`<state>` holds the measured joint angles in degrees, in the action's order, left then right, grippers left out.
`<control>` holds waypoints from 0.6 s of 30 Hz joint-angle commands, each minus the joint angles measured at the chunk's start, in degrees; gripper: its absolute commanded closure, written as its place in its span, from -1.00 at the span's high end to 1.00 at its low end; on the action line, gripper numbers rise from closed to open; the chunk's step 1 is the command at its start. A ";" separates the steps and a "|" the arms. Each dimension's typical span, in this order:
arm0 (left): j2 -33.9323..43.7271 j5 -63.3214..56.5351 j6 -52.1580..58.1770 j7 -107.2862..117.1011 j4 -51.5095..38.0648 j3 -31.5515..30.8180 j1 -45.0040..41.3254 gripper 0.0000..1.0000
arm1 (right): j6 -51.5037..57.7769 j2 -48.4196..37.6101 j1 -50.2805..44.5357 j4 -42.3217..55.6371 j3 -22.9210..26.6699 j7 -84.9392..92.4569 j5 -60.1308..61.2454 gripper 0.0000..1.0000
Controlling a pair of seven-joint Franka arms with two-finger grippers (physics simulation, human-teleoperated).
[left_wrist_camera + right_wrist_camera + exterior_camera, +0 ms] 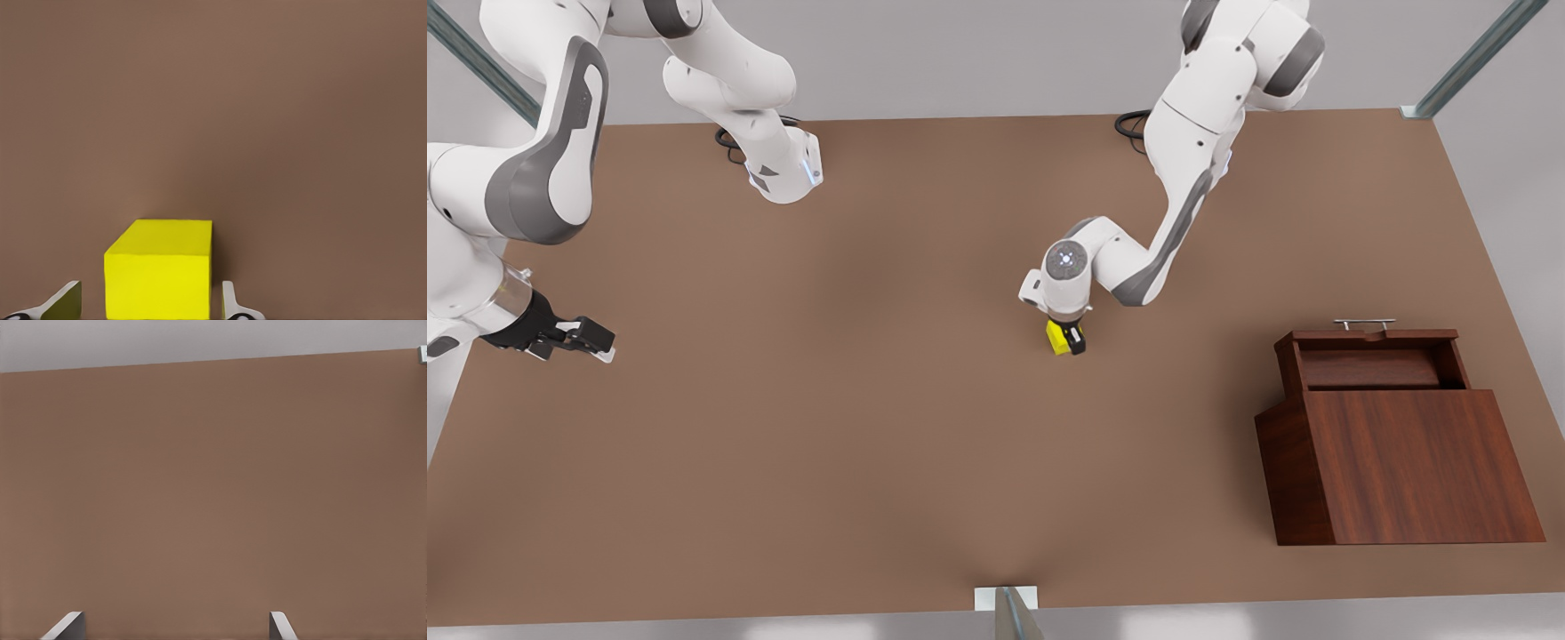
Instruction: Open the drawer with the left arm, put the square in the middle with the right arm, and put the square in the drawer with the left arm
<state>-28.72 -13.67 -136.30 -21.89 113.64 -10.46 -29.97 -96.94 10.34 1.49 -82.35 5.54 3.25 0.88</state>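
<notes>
Item one, at the front view's left: the right gripper (585, 340), hanging above the bare tabletop (827, 427) well apart from everything else. Its fingers (67, 625) stand spread with nothing between them, and this arm waits.

Item two, near the centre of the front view: the square (1057, 337), a small yellow cube resting on the middle of the tabletop. The left gripper (1072, 339) is down over it. In the left wrist view we see the square (159, 273) sitting between the two fingertips (230, 301), a narrow gap showing on one side and a wider one on the other. We read the hand as released and straddling the cube, not yet pressing it.

Item three, at the front view's right: the cabinet (1400, 462), dark reddish wood, with the drawer (1374, 360) pulled out and its silver handle (1363, 324) at the far edge. The tray looks empty.

Step in hand, by our judgement: the drawer is open and the square lies in the middle, so the last step is under way, the left arm taking up the cube. The next move calls for closing the fingers squarely on opposite faces, lifting clear of the table, then carrying towards the front view's right and lowering inside the tray's walls.
</notes>
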 commanded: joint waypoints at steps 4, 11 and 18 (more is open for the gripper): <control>-1.86 -0.48 -0.81 0.18 0.00 0.00 0.00 1.00 | 0.00 0.04 0.00 0.00 0.00 0.00 0.00 1.00; -2.74 -0.48 -1.25 0.27 -0.09 0.00 0.00 0.52 | 0.00 0.04 0.00 0.00 0.00 0.00 0.00 1.00; -3.09 -0.48 -1.69 0.88 -0.09 0.00 0.00 0.46 | 0.00 0.04 0.00 0.00 0.00 0.00 0.00 1.00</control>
<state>-31.82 -14.13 -137.99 -21.00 113.56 -10.46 -29.97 -96.94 10.38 1.49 -82.35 5.53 3.25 0.88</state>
